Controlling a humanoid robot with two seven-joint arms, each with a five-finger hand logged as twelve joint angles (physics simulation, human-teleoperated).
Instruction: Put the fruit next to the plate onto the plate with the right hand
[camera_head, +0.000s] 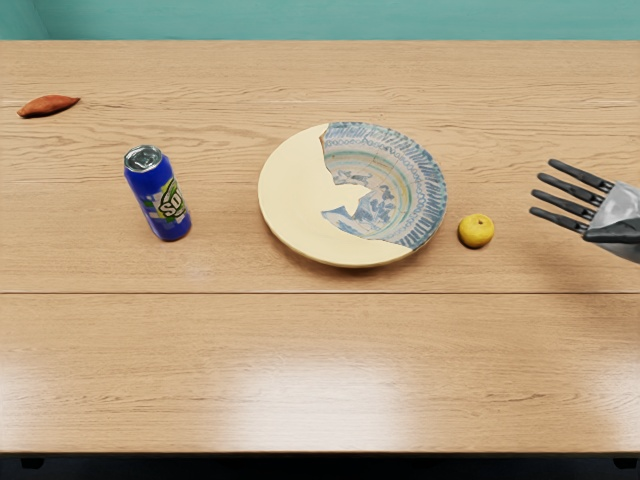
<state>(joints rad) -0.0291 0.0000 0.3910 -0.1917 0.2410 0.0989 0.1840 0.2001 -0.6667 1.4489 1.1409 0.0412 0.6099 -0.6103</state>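
Fruit (476, 230): I see one small, round, yellow piece with a smooth skin and a slightly darker spot near its top. It rests upright just beside the plate (295, 200), off the right-hand rim, apart from it, not on it.

Plate: round, shallow, lying flat. Its left part is plain cream; its right part carries a blue-and-white ringed pattern with a jagged inner edge. It holds nothing.

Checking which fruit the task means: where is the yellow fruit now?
In the head view the yellow fruit lies on the table just right of the plate, between it and the open right hand.
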